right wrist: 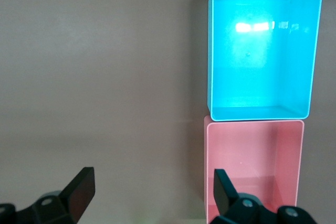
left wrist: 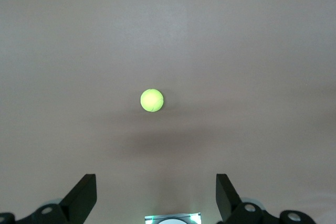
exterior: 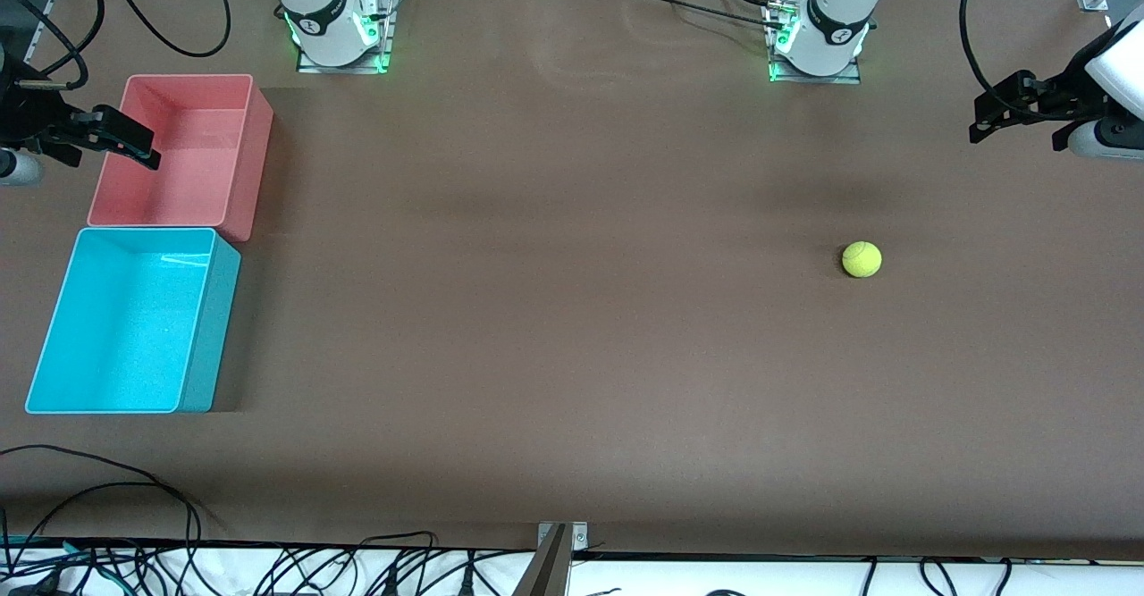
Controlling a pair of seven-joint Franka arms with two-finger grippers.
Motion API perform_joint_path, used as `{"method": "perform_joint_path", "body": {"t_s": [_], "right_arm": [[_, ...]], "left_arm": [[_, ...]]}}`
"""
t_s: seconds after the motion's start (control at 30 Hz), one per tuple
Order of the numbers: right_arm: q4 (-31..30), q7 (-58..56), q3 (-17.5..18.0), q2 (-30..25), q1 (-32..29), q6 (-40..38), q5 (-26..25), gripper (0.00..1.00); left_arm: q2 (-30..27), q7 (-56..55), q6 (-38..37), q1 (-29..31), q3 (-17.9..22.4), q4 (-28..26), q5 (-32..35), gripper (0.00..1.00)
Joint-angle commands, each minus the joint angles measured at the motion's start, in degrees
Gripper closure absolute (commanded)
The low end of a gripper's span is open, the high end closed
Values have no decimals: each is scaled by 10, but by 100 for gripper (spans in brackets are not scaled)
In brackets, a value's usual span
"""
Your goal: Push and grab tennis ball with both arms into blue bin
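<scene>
The tennis ball (exterior: 862, 259) (left wrist: 151, 100) lies alone on the brown table toward the left arm's end. My left gripper (exterior: 1017, 138) (left wrist: 156, 179) hangs open in the air above the table at that end, apart from the ball and holding nothing. The blue bin (exterior: 211, 328) (right wrist: 210, 51) sits at the right arm's end and holds nothing. My right gripper (exterior: 112, 160) (right wrist: 152, 177) is open and empty, up over the outer edge of the pink bin beside the blue one.
A pink-red bin (exterior: 250, 145) (right wrist: 257, 156) stands against the blue bin, farther from the front camera. Bare tabletop stretches between ball and bins. The two arm bases (exterior: 335, 37) (exterior: 818, 46) stand along the table's back edge. Loose cables (exterior: 107, 480) trail at the near edge.
</scene>
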Motion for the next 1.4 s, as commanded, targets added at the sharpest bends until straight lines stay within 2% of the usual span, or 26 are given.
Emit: {"method": "perform_joint_path", "body": {"t_s": [0.0, 0.3, 1.37], "right_arm": [[2, -2, -4, -5, 4, 0, 10, 0], [2, -2, -5, -4, 4, 0, 10, 0], [2, -1, -5, -4, 3, -1, 10, 0]], "left_arm": [[10, -7, -9, 5, 0, 33, -7, 0], [43, -8, -9, 2, 0, 72, -9, 0], [41, 2, -15, 9, 2, 60, -2, 0]]}}
